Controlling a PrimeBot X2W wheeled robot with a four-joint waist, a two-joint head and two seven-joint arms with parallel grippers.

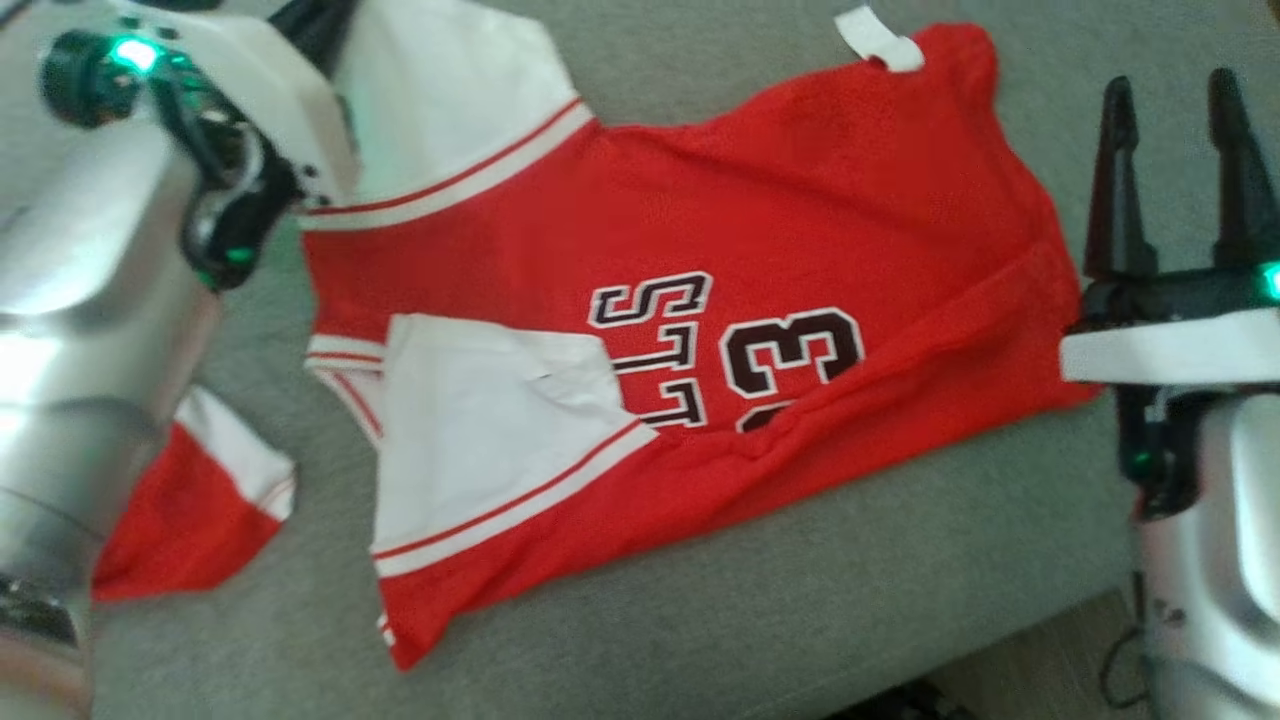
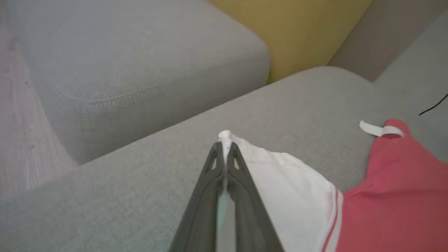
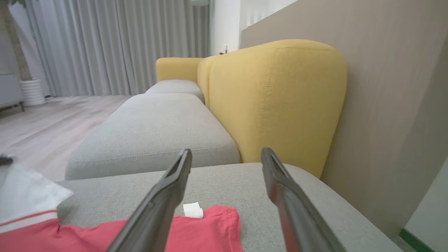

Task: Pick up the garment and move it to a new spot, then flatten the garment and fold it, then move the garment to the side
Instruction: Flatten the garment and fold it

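Jersey, red fabric with white panels, lies spread on grey woven sofa seat; left hand pinches its white corner, right hand gapes empty beside it; yellow padded backrest behind.

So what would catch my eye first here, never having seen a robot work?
The red-and-white jersey with its dark number, spread across the grey sofa seat in the middle of the head view. At the jersey's upper left, the left claw is shut on a white corner of it, while the right claw stands open by its right edge. Behind the seat, a yellow backrest stands out.
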